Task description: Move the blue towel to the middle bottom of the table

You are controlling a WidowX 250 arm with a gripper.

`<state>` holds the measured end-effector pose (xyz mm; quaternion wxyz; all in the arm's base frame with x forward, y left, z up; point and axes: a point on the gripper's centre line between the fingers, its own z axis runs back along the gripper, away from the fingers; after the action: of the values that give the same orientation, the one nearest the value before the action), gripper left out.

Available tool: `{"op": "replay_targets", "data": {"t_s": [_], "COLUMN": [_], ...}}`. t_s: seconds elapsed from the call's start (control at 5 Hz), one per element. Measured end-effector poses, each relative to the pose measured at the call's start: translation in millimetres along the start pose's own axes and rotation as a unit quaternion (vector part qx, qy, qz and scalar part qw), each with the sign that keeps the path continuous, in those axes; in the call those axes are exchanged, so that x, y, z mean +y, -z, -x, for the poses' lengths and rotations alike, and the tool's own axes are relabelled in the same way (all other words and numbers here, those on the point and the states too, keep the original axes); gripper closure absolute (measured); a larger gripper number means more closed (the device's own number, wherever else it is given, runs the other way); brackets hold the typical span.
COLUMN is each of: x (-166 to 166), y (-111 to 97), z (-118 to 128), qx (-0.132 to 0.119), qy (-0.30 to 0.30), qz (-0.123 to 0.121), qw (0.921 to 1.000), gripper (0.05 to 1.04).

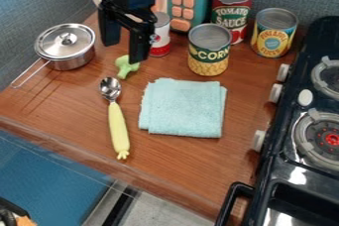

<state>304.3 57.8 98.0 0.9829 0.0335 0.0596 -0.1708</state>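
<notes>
My gripper (124,51) hangs at the upper left, over the back of the wooden table, with its two fingers apart and nothing between them. The blue towel (183,108) is a light, folded square lying flat to the right of the spoon, in front of the corn can. It is ahead of and to the right of the gripper, not touching it. The table (192,163) has bare wood along its lower middle, below the towel.
A spoon with a yellow handle (118,128) lies left of the towel; green toy broccoli (126,66) is just below the gripper. A lidded pot (65,46) stands left. Several cans, including the corn can (209,54), line the back. A black stove (301,170) borders the right.
</notes>
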Motion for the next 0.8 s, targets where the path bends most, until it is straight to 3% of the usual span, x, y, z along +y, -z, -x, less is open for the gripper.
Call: {"op": "replay_targets", "data": {"t_s": [0.4,0.8], "x": [-31,-36], "y": [15,34], "z": [-3,-11], "qx": [0.007,0.008], "qy": [0.026,0.006], "qz": [0.012,-0.003], "qw": [0.9996,0.9999], "gripper": [0.083,0.083]}}
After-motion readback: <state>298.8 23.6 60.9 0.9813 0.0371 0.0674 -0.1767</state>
